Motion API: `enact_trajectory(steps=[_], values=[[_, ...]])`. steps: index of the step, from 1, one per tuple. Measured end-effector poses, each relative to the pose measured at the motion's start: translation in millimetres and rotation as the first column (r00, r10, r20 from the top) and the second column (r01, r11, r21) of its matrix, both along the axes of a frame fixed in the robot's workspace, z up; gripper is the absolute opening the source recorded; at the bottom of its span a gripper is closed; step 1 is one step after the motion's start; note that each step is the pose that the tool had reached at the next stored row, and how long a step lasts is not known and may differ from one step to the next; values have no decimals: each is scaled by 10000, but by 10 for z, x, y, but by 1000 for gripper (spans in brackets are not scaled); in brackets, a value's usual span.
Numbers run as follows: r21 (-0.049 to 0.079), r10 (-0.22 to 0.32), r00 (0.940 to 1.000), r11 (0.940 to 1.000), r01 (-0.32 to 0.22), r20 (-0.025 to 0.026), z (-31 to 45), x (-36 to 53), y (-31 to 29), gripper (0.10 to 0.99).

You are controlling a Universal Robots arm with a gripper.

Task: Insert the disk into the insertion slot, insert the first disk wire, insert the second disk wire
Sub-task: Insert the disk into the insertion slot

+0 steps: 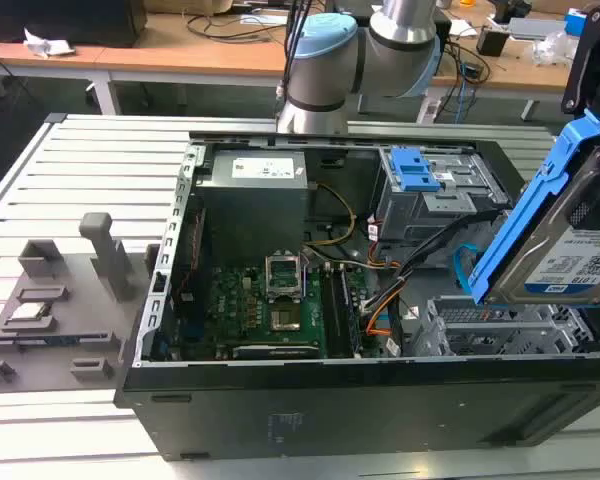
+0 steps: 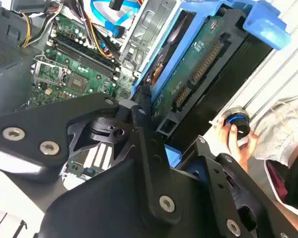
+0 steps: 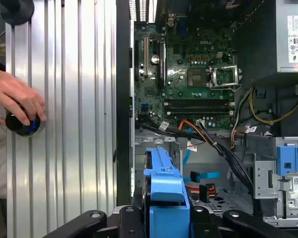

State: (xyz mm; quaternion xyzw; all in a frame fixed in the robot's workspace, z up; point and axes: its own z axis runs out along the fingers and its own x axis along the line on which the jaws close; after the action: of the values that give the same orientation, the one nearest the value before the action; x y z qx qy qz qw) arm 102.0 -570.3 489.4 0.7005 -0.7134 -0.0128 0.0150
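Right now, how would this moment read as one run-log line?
fingers: shut on the disk | position: tilted above the insertion slot | inserted: no | the second disk wire: loose

Silver slatted bench [image 1: 90, 165]. Directly on it: an open black computer case [image 1: 380, 405] toward the exterior view's right, a cluster of grey holders [image 1: 55, 300] just beside the case on the exterior view's left (one upright post among them), and a small round black knob [image 3: 22, 126] under a person's hand [image 3: 15, 96], apart from the case.
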Motion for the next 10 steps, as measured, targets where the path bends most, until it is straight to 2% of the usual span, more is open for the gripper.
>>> enact_trajectory(steps=[2, 4, 9, 10], values=[[120, 30, 10000, 9999, -30, 0, -23, 0, 1, 361], [122, 44, 10000, 9999, -44, 0, -94, 0, 0, 361], [134, 44, 10000, 9999, -44, 0, -203, 0, 4, 361], [135, 44, 10000, 9999, -44, 0, -257, 0, 8, 361]])
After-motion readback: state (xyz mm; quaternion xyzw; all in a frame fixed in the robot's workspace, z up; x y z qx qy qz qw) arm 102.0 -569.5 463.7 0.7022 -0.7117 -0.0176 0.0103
